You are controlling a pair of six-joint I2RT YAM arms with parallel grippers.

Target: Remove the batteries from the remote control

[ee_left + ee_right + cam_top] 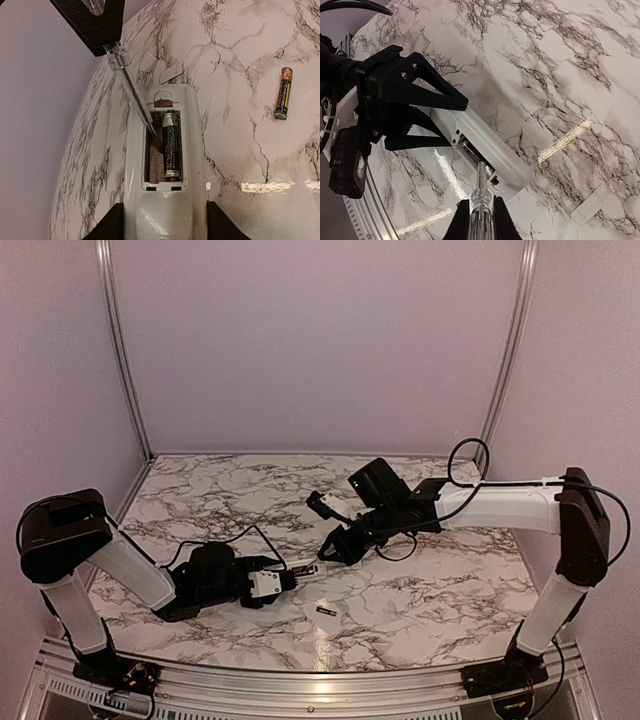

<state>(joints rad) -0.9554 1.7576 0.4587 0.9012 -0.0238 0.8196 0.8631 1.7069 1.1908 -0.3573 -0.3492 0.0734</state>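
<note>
Batteries are half out. Clear-handled, thin-shafted screwdriver (135, 92), clamped in the closed right gripper (481, 222), has its tip in the slim white remote control's (192, 150) recess beside the loaded dark cylindrical battery (171, 145). Lever gently under its end while the left gripper (165, 225), part-open, pinches the remote. The second battery (283, 93) lies on marble near the remote, apart.

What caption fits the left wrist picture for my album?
A screwdriver pokes at one battery inside the gripped remote control; the other battery lies loose on the marble table.

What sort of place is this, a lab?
Probably a lab test booth: plain lilac wall panels in metal frames enclose a marble-patterned tabletop, with a black-and-white left robot arm and right robot arm mounted at its near edge.
</note>
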